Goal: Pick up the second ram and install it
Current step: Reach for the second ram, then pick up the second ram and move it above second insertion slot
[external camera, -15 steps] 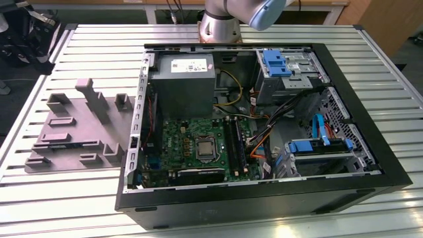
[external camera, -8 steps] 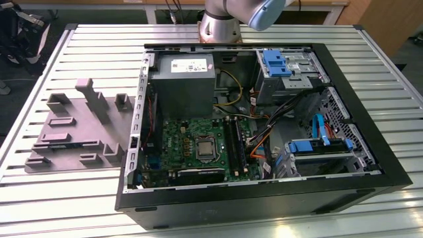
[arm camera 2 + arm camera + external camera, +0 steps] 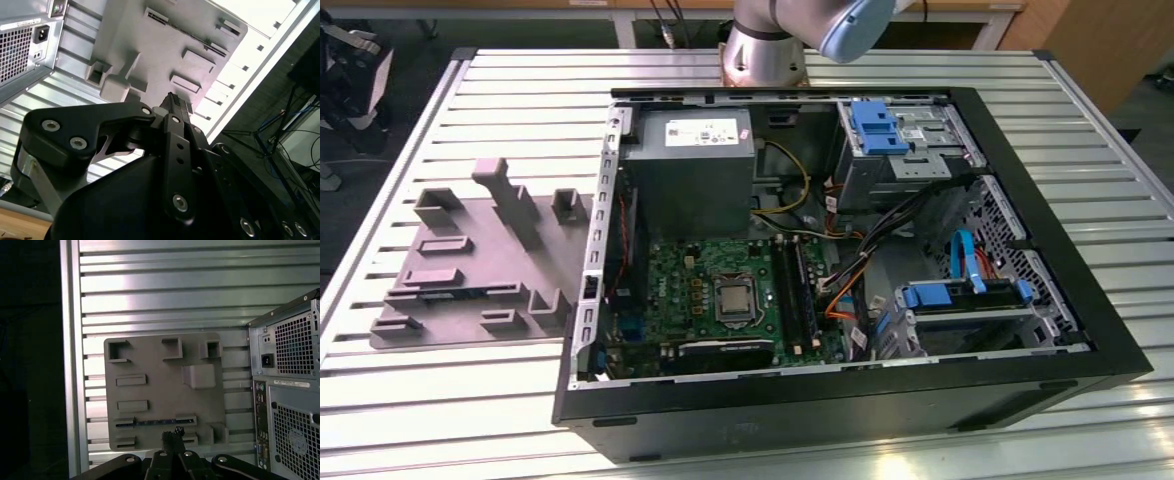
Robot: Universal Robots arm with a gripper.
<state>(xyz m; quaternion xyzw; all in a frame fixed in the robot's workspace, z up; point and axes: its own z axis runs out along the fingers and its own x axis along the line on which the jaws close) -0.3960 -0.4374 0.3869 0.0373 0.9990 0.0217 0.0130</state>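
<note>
From where I stand the step in hand looks like the approach for the pick. The ram (image 3: 150, 422) lies in the tray (image 3: 150, 360), a thin dark strip set on edge between two low blocks (image 3: 186, 418) along one side. The tray rests on the slatted surface (image 3: 150, 290), just beside the open case (image 3: 854, 400) on the exterior view's left. In both wrist views the end effector (image 3: 172, 434) hangs well clear above the tray. Its fingers are drawn together and nothing is held between them. In the first wrist view the tips sit close to the ram's middle, so the line-up looks roughly right already.

To do this well, I would judge that the fingers need to part only a little more than the board's thickness, since the blocks crowd both ends. The flat pads should face the ram's broad sides rather than its ends. The bare stretch between the blocks seems the place to grip, near mid-length so the stick hangs level. The descent wants to be square to the tray, because a tilted approach could push the board over in its groove or nick the chips. A straight, upright lift would keep it from catching on the blocks. That would still leave it about a quarter turn off from the slots (image 3: 794, 290) on the board inside the case.
</note>
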